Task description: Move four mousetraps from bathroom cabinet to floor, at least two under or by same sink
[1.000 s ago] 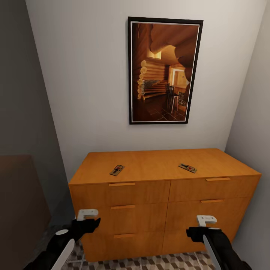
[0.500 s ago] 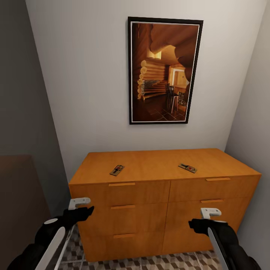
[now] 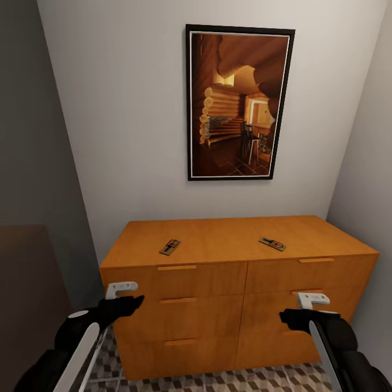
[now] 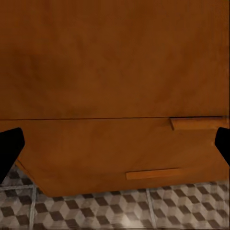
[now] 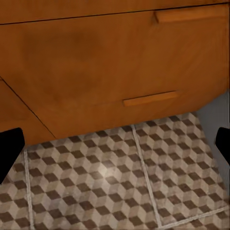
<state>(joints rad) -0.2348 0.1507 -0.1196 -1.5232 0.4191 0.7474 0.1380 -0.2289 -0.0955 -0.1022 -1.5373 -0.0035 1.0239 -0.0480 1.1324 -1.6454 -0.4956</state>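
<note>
Jaws wide apart on both grippers, empty. Left gripper [image 3: 129, 302] raised in front of the cabinet [image 3: 239, 272], by the left drawers. Two mousetraps flat on the cabinet top, one left [image 3: 170, 246], one right [image 3: 272, 244], well apart. Right gripper [image 3: 294, 316] before the right drawers, above the patterned floor [image 3: 250, 381].

The cabinet [image 3: 234, 272] is seen from above and in front by the head camera; its lower drawer fronts and the bathroom floor [image 5: 115, 191] are shown close up by both wrist cameras.
</note>
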